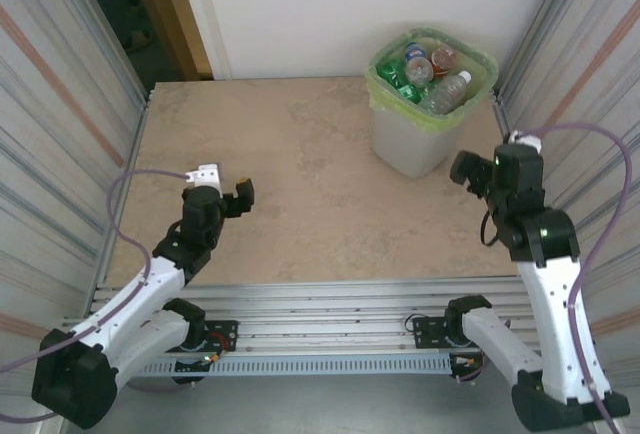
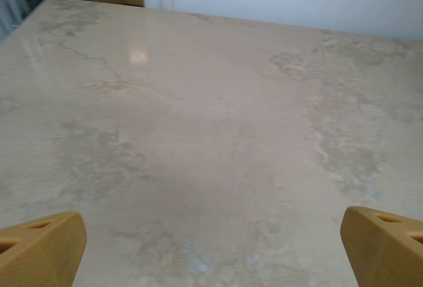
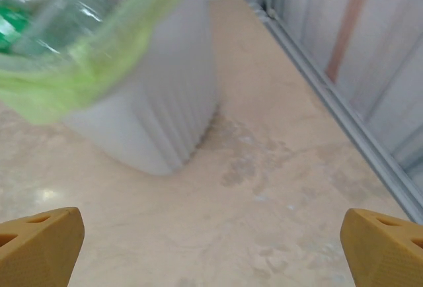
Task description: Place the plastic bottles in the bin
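My right gripper [image 3: 211, 252] gapes wide with blunt orange wedge fingertips [image 3: 39, 244] empty, near the ribbed, translucent bin [image 3: 152, 115]. My left gripper [image 2: 211, 252], equally wide and empty, hangs well apart from the bin over the glossy marbled table [image 2: 198, 135]. The plastic bottles [image 1: 432, 72], clear and green, lie heaped inside the bin's crinkled green liner [image 1: 480, 89].

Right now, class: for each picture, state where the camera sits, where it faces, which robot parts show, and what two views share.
Top external: above and behind, looking down on the table, left arm, right arm, bin of plastic bottles.
Left wrist: on the left arm, facing across the table; left fingers open below.
Right wrist: on the right arm, facing the bin's side; right fingers open at bottom.
Shared: the bin, in top external and right wrist.
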You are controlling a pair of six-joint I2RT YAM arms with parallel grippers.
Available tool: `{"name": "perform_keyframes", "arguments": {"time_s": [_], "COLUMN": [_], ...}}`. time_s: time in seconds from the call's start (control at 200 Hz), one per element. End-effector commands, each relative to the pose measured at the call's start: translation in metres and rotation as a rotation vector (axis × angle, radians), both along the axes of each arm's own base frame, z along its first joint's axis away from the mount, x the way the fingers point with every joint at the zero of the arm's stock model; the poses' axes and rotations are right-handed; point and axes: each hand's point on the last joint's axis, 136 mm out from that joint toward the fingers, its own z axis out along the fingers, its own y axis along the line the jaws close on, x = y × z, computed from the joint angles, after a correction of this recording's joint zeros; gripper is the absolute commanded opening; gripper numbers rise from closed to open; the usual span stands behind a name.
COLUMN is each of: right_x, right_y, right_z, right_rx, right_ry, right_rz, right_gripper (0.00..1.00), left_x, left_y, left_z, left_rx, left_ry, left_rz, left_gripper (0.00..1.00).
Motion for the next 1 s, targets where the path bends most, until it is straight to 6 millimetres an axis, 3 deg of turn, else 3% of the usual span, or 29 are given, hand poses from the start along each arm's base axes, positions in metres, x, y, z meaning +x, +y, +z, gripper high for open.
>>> {"name": "perform_keyframes", "arguments": {"time_s": [0.0, 0.26, 0.501, 0.832, 0.992], "right_x": [-0.009, -0.006, 0.009, 0.025, 0.026], "right_y": [-0.02, -0.034, -0.03, -0.02, -0.021], "right_z": [-0.016, -0.071, -0.101, -0.144, -0.155], "right_rx": [-0.028, -0.089, -0.14, -0.271, -0.259], "right_ry": [-0.018, -0.018, -0.099, -0.107, -0.159], "right_rz": [-0.111, -0.181, -0.125, 0.039, 0.055], "right_gripper": [0.98, 0.98, 0.98, 0.98, 0.98], "left_x": [0.009, 0.023, 0.035, 0.046, 0.046], "left_y": [0.019, 0.051, 0.077, 0.079, 0.075], "left_z": [0.016, 0.004, -0.019, -0.052, -0.055], "left_rx": [0.079, 0.185, 0.187, 0.233, 0.23], "left_ry": [-0.056, -0.026, 0.018, -0.008, -0.071], "left_rz": [0.083, 0.157, 0.171, 0.034, -0.022], "left_gripper": [0.99, 0.99, 0.99, 0.99, 0.99]}}
